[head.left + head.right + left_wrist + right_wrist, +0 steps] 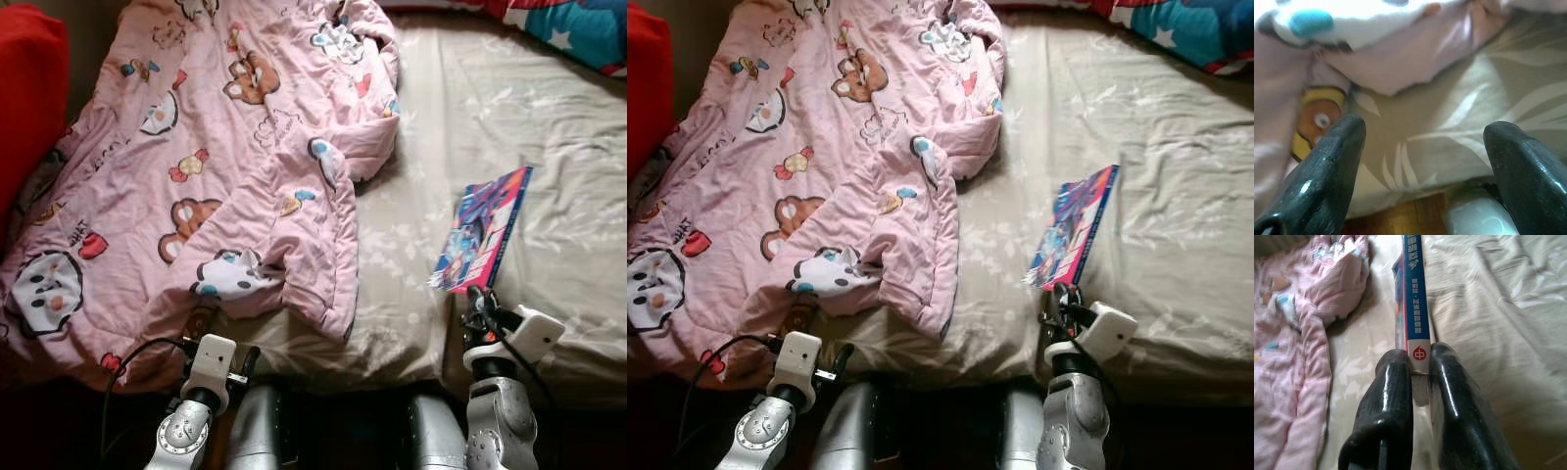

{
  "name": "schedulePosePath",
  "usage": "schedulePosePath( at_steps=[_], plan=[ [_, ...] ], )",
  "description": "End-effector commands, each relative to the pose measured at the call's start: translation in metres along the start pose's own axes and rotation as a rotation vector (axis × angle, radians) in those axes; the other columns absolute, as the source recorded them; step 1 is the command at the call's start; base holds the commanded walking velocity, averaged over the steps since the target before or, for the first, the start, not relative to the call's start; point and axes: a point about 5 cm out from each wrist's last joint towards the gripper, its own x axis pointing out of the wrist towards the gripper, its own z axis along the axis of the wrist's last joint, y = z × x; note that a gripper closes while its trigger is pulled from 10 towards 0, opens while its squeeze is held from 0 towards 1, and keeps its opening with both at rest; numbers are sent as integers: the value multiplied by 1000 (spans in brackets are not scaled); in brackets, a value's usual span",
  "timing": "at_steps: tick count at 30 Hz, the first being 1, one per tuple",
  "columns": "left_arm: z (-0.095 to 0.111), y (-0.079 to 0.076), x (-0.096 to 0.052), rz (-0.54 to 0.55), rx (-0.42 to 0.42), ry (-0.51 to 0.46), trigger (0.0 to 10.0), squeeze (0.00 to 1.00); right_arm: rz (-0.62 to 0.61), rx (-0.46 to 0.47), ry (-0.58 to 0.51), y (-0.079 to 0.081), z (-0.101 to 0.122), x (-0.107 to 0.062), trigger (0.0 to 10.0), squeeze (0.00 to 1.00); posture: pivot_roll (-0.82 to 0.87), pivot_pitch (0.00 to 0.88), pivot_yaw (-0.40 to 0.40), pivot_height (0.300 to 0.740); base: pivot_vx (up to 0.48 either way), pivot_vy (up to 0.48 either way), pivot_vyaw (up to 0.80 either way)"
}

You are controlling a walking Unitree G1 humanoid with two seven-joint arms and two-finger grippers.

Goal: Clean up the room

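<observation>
**Right claw clamped on book at near edge of bed; left claw idle and open**

We are finding the right claw (1419, 363) closed on the near end of the book (487, 227), its two fingers pinching the spine edge so that the book is standing on edge on the beige bed sheet (549, 117). The book is lying at the near right of the bed, well apart from the pink cartoon quilt (211, 166) bunched over the left half.

We are judging the step in hand to be lifting the book clear for putting away. The grip is sitting at the very end of the spine, so the far end is likely to sag or swing; we are recommending a slow, straight lift, keeping the spine level, and checking that the pages are not fanning open before any turn.

The left claw (1422, 147) is hanging with its fingers apart just below the quilt's near hem, holding nothing.

Writing: the spine is carrying a red round emblem with one Chinese character, then white characters on blue that we are unable to read with confidence.
</observation>
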Motion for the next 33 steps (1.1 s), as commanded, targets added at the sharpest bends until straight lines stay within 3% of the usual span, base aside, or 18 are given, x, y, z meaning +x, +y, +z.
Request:
schedulePosePath(
  at_steps=[1,4,9,27,33],
  plan=[
    [-17,7,-8,55,-43,70,10000,0,12,-49,-10,2,5,0,10000,0,-73,168,89,628,0,0,0],
    [-22,10,-7,82,-74,105,10000,0,36,-112,-6,3,12,4,10000,0,-87,173,85,628,0,0,0],
    [-27,9,-8,91,-84,134,10000,0,44,-140,4,2,16,5,10000,0,-90,180,79,633,0,0,0],
    [-59,8,-24,119,-125,306,10000,0,4,-143,26,5,16,10,10000,0,-94,174,66,738,0,0,0],
    [-63,6,-25,129,-130,341,10000,0,-1,-152,35,1,16,11,10000,0,-103,157,47,740,0,0,0]
  ],
)
